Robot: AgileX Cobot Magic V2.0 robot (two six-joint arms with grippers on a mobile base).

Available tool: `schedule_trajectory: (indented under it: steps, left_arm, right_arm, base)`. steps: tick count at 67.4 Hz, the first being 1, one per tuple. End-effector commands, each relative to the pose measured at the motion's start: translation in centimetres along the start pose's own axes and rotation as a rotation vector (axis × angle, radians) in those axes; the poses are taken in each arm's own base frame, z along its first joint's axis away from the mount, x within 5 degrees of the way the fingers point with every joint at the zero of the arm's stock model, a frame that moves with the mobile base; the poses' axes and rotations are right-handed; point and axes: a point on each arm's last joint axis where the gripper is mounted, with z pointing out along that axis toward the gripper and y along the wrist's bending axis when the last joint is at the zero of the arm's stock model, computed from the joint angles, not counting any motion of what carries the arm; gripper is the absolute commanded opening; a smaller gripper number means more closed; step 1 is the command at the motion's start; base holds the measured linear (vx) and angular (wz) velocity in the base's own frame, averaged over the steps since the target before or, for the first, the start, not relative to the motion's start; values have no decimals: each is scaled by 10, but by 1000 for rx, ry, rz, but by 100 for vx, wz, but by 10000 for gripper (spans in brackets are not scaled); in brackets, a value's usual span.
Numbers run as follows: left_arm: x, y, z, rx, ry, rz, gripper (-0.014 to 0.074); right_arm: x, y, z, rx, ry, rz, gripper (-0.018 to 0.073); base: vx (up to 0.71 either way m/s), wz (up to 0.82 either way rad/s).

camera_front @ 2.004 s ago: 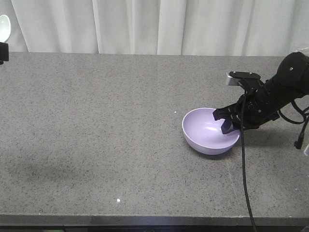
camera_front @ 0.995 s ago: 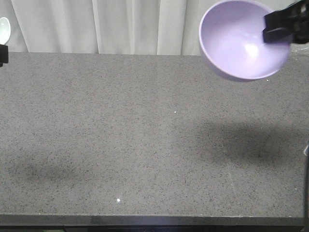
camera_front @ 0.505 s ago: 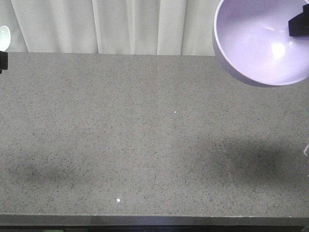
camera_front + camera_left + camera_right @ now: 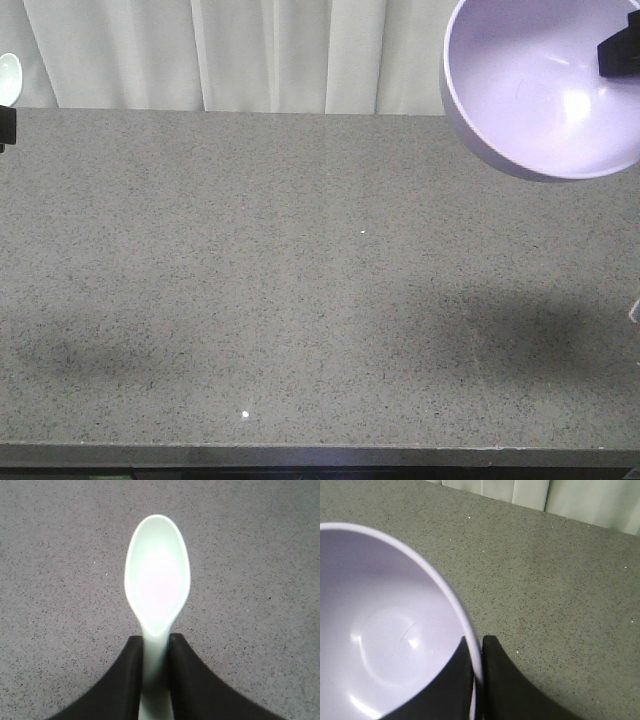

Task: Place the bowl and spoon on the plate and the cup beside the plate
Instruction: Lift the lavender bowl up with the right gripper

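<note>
The lavender bowl (image 4: 540, 85) hangs high at the top right of the front view, tilted so its inside faces the camera. My right gripper (image 4: 477, 645) is shut on the bowl (image 4: 380, 630) at its rim, one finger inside, one outside. A black part of the right gripper (image 4: 620, 52) shows at the frame's right edge. The pale mint spoon (image 4: 157, 575) is held by its handle in my left gripper (image 4: 156, 642), which is shut on it above the table. The spoon's tip (image 4: 8, 75) shows at the far left edge. The plate and the cup are out of view.
The grey speckled table (image 4: 300, 280) fills the front view, with its front edge along the bottom. White curtains (image 4: 250, 50) hang behind it. Two soft shadows lie on the tabletop, one at the left and one at the right.
Several seconds ago the bowl sat on the table in the right gripper. It was lifted up and to the right; over the last half second nothing has moved.
</note>
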Motion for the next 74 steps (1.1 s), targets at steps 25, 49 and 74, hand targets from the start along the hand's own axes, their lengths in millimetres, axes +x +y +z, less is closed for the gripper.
schedule_trajectory:
  steps: [25, 49, 74]
  left_arm:
    - [-10, -1, -14, 13, -101, -10, -7]
    - [-10, -1, -14, 13, -101, -10, -7]
    - [-10, -1, -14, 13, -101, -10, -7]
  right_arm:
    - [-10, 3, -15, 15, -108, -5, -4]
    - [-10, 3, -15, 15, -108, -5, -4]
    - [-10, 3, -15, 15, -108, -5, -4]
  base:
    - [0, 0]
    - [0, 0]
    - [0, 0]
